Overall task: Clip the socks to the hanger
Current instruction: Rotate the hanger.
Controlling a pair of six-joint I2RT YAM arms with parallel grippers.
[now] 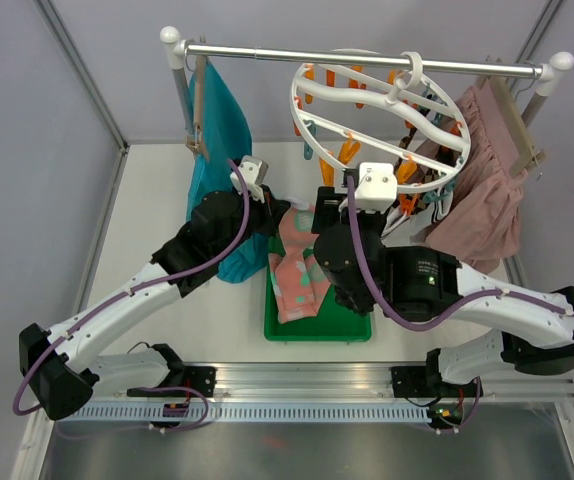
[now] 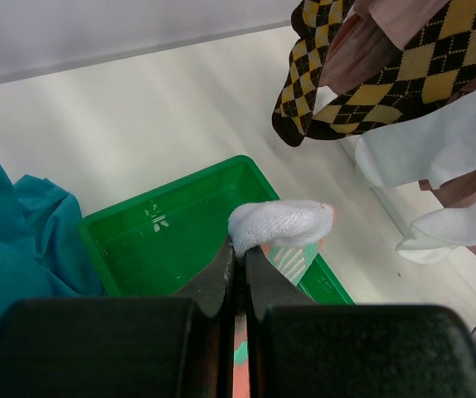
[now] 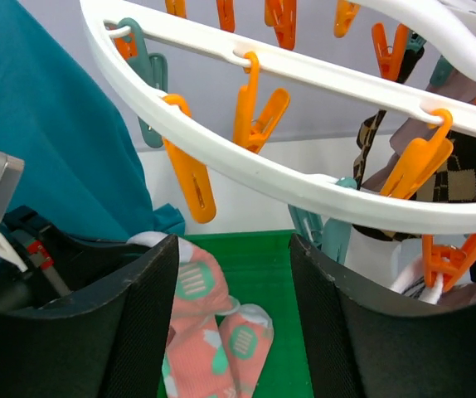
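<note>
The hanger [image 1: 377,110], a round white ring with orange and teal clips, hangs from the rail. Argyle socks [image 2: 404,75] and white socks [image 2: 437,141] hang clipped at its right side. My left gripper [image 2: 240,253] is shut on a pink sock [image 2: 281,224] whose white end sticks out past the fingertips, well above the green tray [image 2: 155,232]. In the right wrist view, pink socks [image 3: 213,332] with mint patches trail into the tray [image 3: 279,274]. My right gripper [image 3: 234,249] is open and holds nothing, just under the ring [image 3: 304,174], near an orange clip [image 3: 190,178].
A teal garment [image 1: 217,130] hangs at the rail's left end and drapes beside the tray. A dusty-pink skirt [image 1: 482,190] hangs at the right end. The tray [image 1: 352,325] sits between the two arms at the table's middle.
</note>
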